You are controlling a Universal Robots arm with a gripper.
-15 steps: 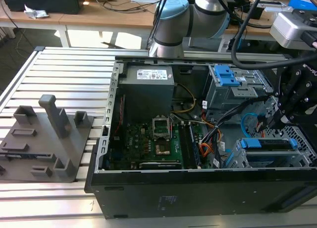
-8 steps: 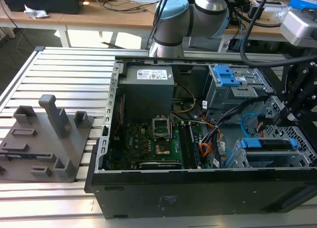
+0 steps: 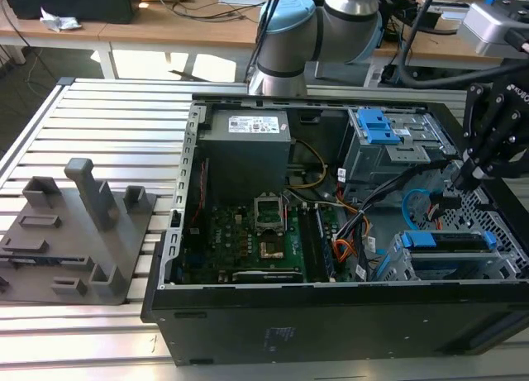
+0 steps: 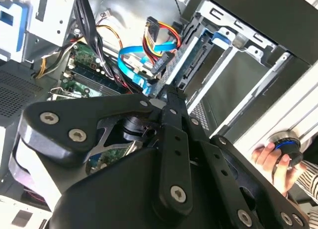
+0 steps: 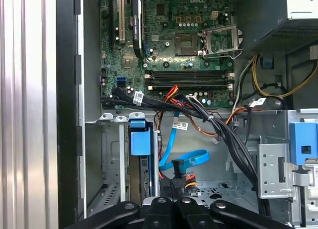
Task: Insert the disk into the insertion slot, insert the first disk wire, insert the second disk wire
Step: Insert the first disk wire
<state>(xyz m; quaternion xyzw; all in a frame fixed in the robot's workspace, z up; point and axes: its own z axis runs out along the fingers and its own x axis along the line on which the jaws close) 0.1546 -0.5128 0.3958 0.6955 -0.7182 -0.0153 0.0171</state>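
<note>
The gripper (image 3: pixel 459 183) hangs above the open computer case (image 3: pixel 331 315), on the exterior view's right. In both wrist views its black fingers (image 5: pixel 159 209) look pressed close together, with no gap between the tips. Whether they pinch anything cannot be told.

Just past the tips sits a small dark plug (image 5: pixel 178 165) on the end of the second disk wire (image 5: pixel 191 158). That thin blue cable bends in a loop and runs up toward the green motherboard (image 5: pixel 174 40). A bundle of orange, yellow and black wires (image 4: pixel 161 33) hangs right beside the blue cable.

Close to the gripper is the insertion slot (image 5: pixel 120 159), a light grey metal cage. The disk (image 5: pixel 139 142) sits inside it, and its bright blue frame shows at the cage's open side. In the exterior view the disk (image 3: pixel 446 240) lies in the cage at the near corner of the case.

Farther back stands a darker cage with blue latches (image 3: pixel 388 137), and next to it the grey power supply box (image 3: pixel 248 145).

In the second wrist view, a person's hand (image 4: pixel 271 159) holds a round knob with a blue ring (image 4: pixel 288 149) outside the case.

The case rests on a ribbed metal table (image 3: pixel 107 125). A grey rack (image 3: pixel 74 232) stands on the exterior view's left, well apart from the case.
</note>
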